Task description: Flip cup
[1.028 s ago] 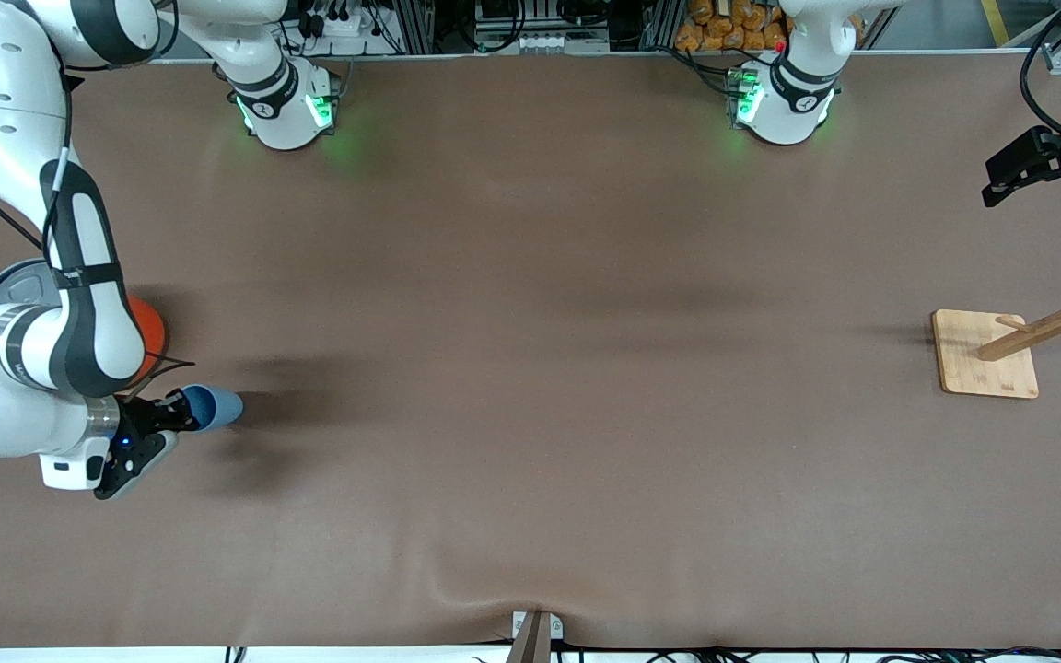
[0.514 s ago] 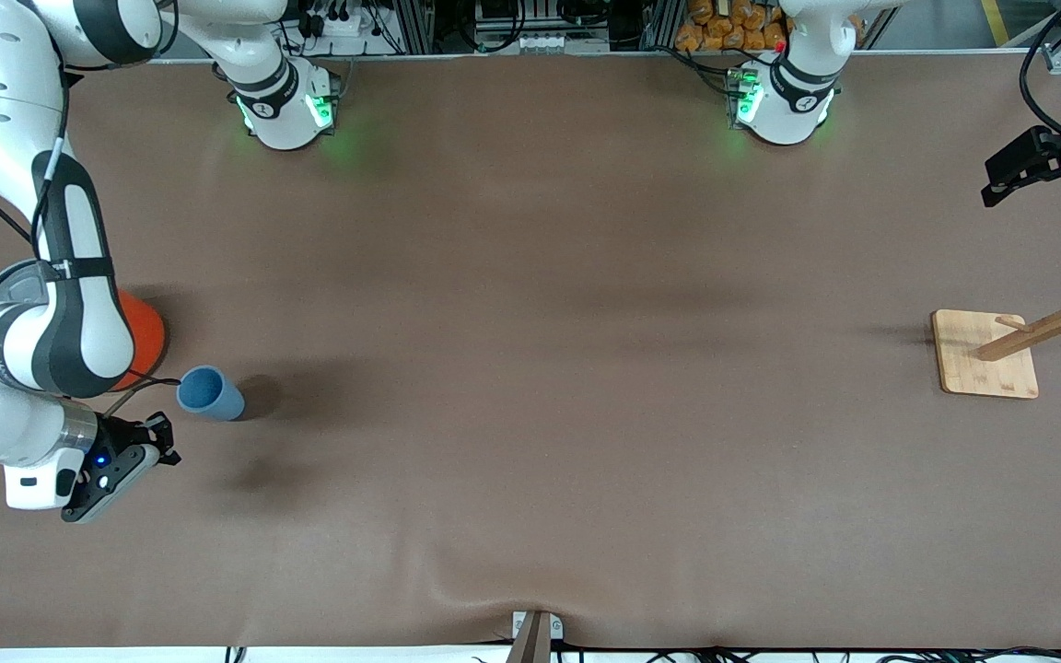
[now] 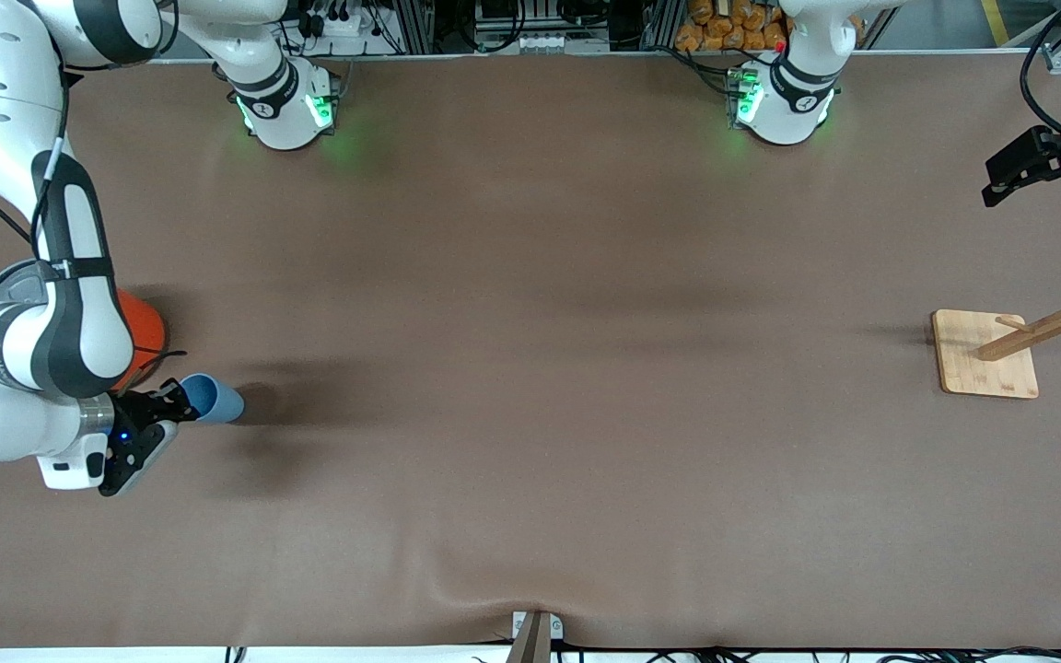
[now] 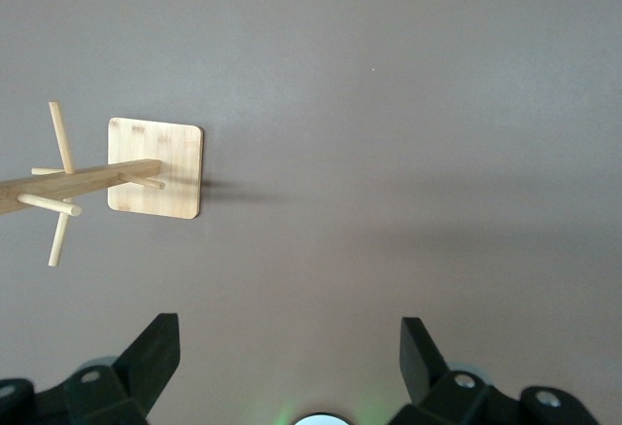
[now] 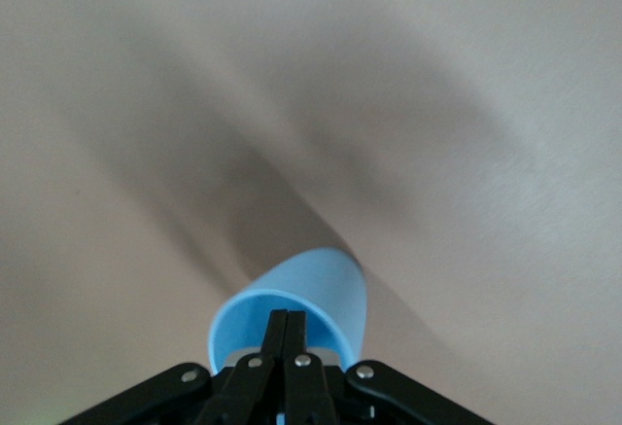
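Note:
The light blue cup (image 3: 217, 400) stands upright on the brown table at the right arm's end, its mouth turned toward my right gripper (image 3: 182, 402). In the right wrist view that gripper (image 5: 289, 318) is shut, and its two fingertips, pressed together, reach into the cup's (image 5: 321, 289) open mouth with no wall between them. My left gripper (image 3: 993, 191) hangs open and empty above the table edge at the left arm's end, where the arm waits. Its wrist view shows the fingers (image 4: 154, 355) wide apart over bare table.
An orange-red can (image 3: 145, 333) stands just beside the cup, partly hidden by the right arm. A wooden peg rack on a square base (image 3: 973, 364) stands at the left arm's end, also in the left wrist view (image 4: 155, 167). The tablecloth bulges near the front edge (image 3: 494, 589).
Half a second ago the right gripper was off the cup, nearer the front camera, and the cup showed its open mouth. The shut fingers are now back in the mouth. The left arm has not moved.

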Tool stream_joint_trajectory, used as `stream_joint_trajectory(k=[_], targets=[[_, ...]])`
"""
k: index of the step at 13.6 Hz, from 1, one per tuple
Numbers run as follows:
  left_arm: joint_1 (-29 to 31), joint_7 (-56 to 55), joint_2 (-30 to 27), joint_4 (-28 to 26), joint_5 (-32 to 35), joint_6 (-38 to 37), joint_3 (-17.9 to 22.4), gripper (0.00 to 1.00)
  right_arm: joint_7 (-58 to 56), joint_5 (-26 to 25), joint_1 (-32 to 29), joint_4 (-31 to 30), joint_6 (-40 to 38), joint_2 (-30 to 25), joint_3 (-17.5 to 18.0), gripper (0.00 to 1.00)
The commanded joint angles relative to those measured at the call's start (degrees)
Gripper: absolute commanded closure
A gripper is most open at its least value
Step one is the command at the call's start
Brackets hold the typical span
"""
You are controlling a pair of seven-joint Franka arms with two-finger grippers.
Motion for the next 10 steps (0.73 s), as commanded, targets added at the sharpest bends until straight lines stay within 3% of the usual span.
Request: stream_joint_trajectory(k=[1, 5, 10], targets=[[0.4, 1.01, 0.27, 1.2, 0.1, -0.38, -0.24, 0.0, 0.5, 0.74, -0.6, -1.81, -1.12, -0.31, 0.13, 1.0], [0.4, 1.01, 0.27, 1.2, 0.1, -0.38, -0.24, 0.0, -0.29, 0.74, -1.3, -1.82, 5.98, 2.58, 0.04, 1.0], [0.4, 1.01, 0.19, 1.2, 0.01, -0.38, -0.06, 0.0, 0.24, 0.66, 0.1, -1.12, 23.82, 2.76, 0.31, 1.0]])
